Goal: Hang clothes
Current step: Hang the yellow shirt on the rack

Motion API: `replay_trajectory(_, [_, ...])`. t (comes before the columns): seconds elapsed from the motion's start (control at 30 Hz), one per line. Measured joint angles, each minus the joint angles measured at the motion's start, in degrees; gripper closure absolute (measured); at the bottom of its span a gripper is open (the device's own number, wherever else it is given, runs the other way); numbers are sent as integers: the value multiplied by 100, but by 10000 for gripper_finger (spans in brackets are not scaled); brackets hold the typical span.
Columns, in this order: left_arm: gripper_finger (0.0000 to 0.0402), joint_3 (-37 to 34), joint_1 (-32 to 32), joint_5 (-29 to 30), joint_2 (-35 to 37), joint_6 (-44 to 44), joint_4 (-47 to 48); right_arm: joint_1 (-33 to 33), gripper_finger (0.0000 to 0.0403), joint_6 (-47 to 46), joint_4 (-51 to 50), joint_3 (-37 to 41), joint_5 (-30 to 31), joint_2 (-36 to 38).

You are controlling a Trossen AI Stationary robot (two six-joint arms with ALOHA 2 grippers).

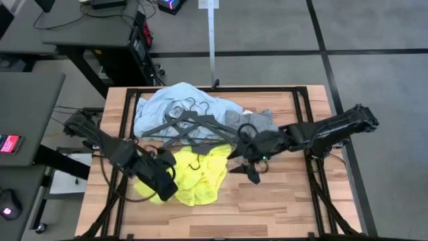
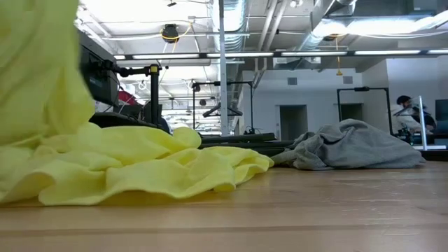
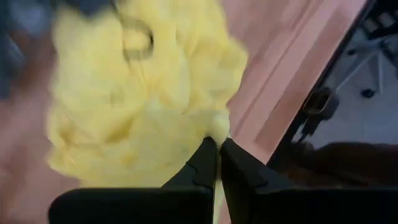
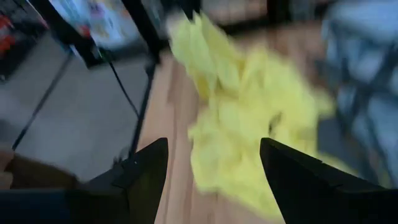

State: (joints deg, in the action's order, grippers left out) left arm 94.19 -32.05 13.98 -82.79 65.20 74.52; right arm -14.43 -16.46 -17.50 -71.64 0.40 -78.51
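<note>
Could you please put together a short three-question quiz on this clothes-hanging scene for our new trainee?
1. True or false: the left gripper is shut on the yellow T-shirt.
2. Which garment lies farthest toward the table's right side in the high view? A) pale blue shirt B) grey T-shirt C) yellow T-shirt
3. Fill in: the right gripper hovers with its jaws ____ near the yellow T-shirt.

Key
1. True: the fingers pinch the fabric's edge.
2. B
3. Open: nothing sits between the fingers.
</note>
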Motion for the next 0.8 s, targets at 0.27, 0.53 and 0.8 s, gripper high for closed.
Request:
replay_trajectory(0.27, [401, 1275, 369, 536, -2, -1357, 590, 326, 159, 345, 985, -2, -21, -384])
replay_trajectory(0.53, [401, 1744, 862, 584, -8, -2678, 473, 499, 159, -24, 2164, -2, -63, -1400])
replay_trajectory(0.8, [401, 1950, 1118, 586, -6, -3313, 405, 524, 159, -653, 3518, 2, -99, -2392])
